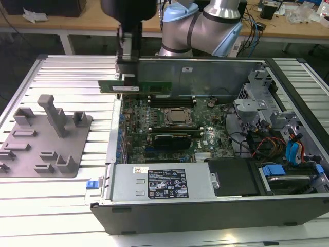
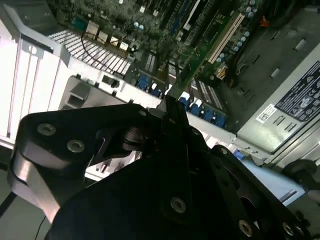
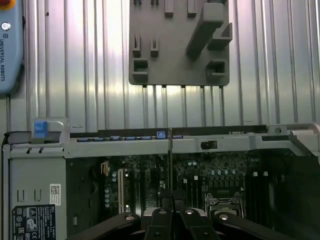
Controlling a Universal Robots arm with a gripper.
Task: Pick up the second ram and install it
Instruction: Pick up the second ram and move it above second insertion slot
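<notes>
The second ram (image 1: 154,88) is a thin green stick held level and edge-down, hanging over the back-left part of the open computer case (image 1: 205,69). My gripper (image 1: 128,81) is shut on it from above, near the stick's middle. In the first wrist view the ram (image 3: 171,160) shows edge-on as a thin line running out from my gripper (image 3: 171,212) across the motherboard (image 3: 145,185). In the second wrist view the ram (image 2: 186,72) stretches away from my gripper (image 2: 170,106) above the board.
The grey tray (image 1: 31,154) with its slanted post (image 1: 54,116) lies on the ribbed table at the exterior view's left. Inside the case are the silver processor (image 1: 179,117), a black card (image 1: 175,140), the power supply (image 1: 159,182) and cables with blue drive bays (image 1: 293,154).
</notes>
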